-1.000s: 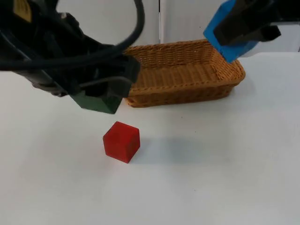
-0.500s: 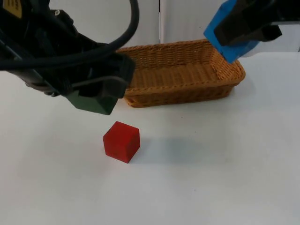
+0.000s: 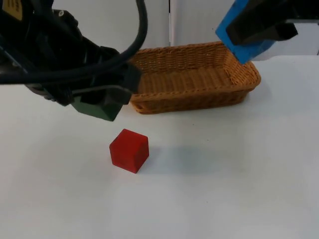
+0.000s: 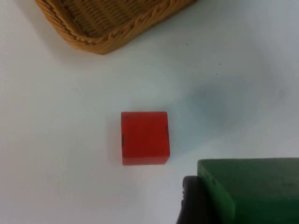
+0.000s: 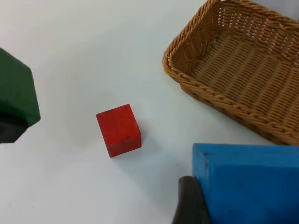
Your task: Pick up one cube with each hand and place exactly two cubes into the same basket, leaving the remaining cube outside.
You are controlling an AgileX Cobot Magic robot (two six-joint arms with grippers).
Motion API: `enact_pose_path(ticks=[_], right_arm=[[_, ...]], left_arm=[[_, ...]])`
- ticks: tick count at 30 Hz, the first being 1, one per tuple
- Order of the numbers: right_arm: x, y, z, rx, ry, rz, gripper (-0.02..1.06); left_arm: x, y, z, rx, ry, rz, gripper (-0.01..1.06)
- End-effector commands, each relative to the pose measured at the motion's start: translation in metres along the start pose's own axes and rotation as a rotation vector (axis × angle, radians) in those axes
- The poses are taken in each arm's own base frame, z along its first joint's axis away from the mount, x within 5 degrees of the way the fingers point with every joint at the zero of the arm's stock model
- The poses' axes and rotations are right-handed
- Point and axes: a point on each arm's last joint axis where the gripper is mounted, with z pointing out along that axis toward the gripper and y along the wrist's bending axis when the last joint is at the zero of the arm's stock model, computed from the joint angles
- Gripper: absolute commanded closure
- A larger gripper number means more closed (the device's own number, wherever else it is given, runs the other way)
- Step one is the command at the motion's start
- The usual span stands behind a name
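left gripper (image 3: pixel 102 102): we see it clamped on the green cube (image 3: pixel 97 108), raised above the table (image 3: pixel 224 174).
right gripper (image 3: pixel 256 32): closed around the blue cube (image 3: pixel 239 35), over the basket's 3 o'clock end.
wicker basket (image 3: pixel 192 77): at 2 o'clock from the green cube; right arm nearer.
red cube (image 3: pixel 129 150): on the table at 7 o'clock of the basket, stays out.
hidden: fingertips mostly covered by the cubes.

Bright, even light falls on the white bench (image 3: pixel 239 189), with no glare. The red cube (image 3: pixel 129 150) throws a soft, faint shadow toward 3 o'clock. Both wrist views are sharp; the near green cube (image 4: pixel 252 189) looks slightly soft.
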Motion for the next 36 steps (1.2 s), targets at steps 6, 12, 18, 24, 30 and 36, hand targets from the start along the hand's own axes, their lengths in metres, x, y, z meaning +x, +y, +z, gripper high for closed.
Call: enact_pose_path(ticks=[6,12,18,24,30,36], right_arm=[[-0.005,-0.009,-0.005,0.033,-0.058,0.044,1.05],[0.001,-0.035,0.001,0.094,-0.035,0.146,1.05],[0.005,-0.049,0.006,0.126,-0.018,0.172,1.05],[0.009,-0.051,0.014,0.134,0.007,0.145,1.05],[0.004,-0.066,0.03,0.152,0.053,0.175,1.05],[-0.009,-0.079,0.06,0.154,0.113,0.176,1.05]], left_arm=[[-0.011,-0.001,-0.003,0.001,-0.111,0.058,1.05],[-0.026,-0.002,0.004,-0.014,-0.122,0.098,1.05],[-0.052,-0.002,0.023,-0.035,-0.132,0.126,1.05],[-0.066,0.011,0.043,-0.063,-0.121,0.081,1.05],[-0.079,0.019,0.056,-0.081,-0.134,0.067,1.05],[-0.092,0.031,0.076,-0.102,-0.14,0.058,1.05]])
